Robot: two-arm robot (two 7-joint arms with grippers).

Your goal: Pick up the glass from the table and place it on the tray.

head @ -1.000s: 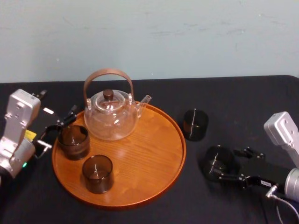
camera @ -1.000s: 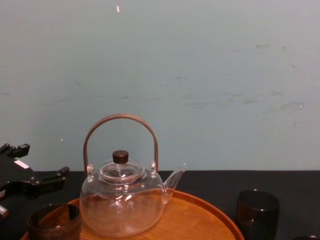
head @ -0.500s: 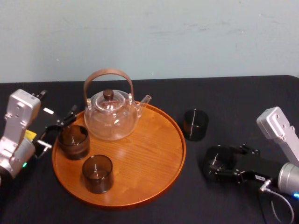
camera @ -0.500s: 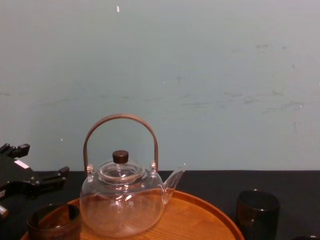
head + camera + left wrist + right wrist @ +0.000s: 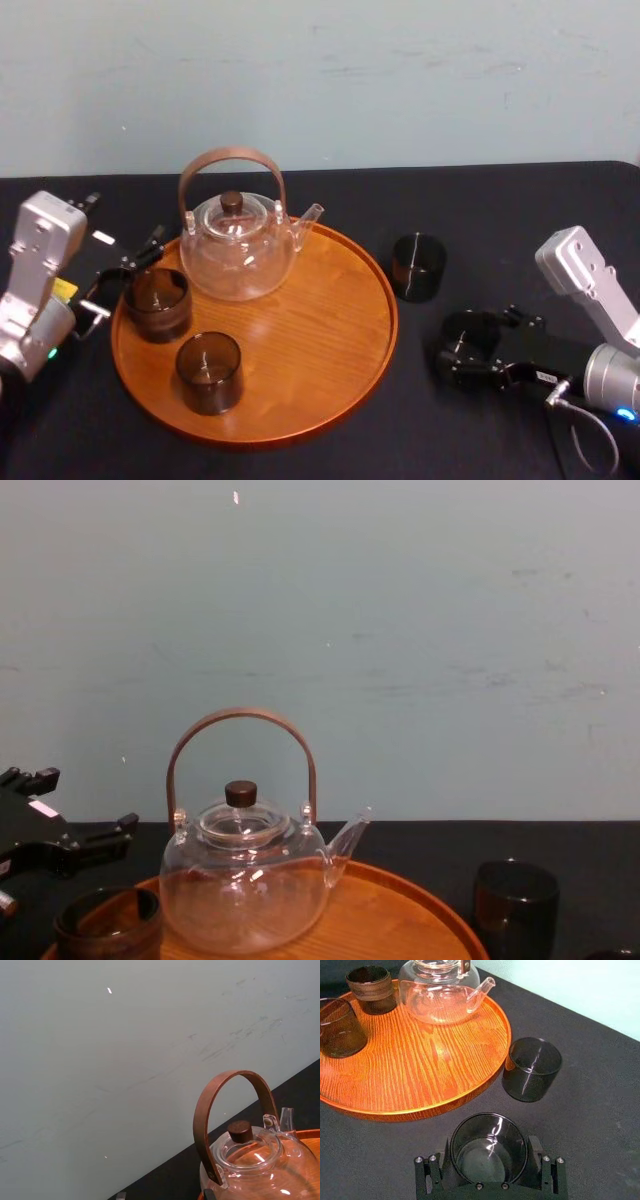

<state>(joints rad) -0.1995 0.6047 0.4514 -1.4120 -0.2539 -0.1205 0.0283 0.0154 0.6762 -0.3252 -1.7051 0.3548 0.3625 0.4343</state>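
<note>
A dark smoky cylindrical glass (image 5: 489, 1146) is between the open jaws of the right gripper (image 5: 490, 1157) right of the round orange-brown wooden tray (image 5: 420, 1067); lifting and placing are left to be done, while the left gripper (image 5: 122, 280) is held spread at the tray's left rim

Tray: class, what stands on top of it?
A glass teapot and two dark glasses stand on the tray. The wood directly beneath their bases is covered.

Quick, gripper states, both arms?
Left gripper: open, empty, beside the tray.
Right gripper: open around the glass, on the table.
</note>
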